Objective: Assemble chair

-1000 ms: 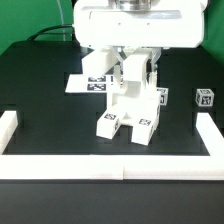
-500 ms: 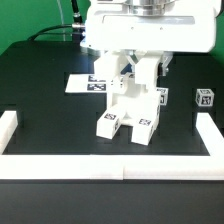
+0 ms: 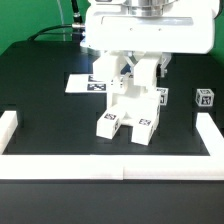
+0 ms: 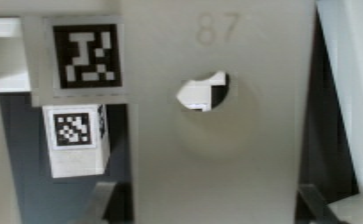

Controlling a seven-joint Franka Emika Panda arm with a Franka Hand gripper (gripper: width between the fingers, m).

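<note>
Claw (image 3: 128,80) about half open, gripping upright panel (image 4: 196,150) of chair (image 3: 127,112)

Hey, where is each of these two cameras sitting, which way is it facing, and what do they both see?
Exterior view: off the arm, raised, outside the low border wall, facing across the black table at the chair and marker board; the robot arm fills the top.
Wrist view: on the wrist, close up against a white tagged panel with a round hole; no robot part is clearly told apart.
Shared: the chair's white tagged pieces.
</note>
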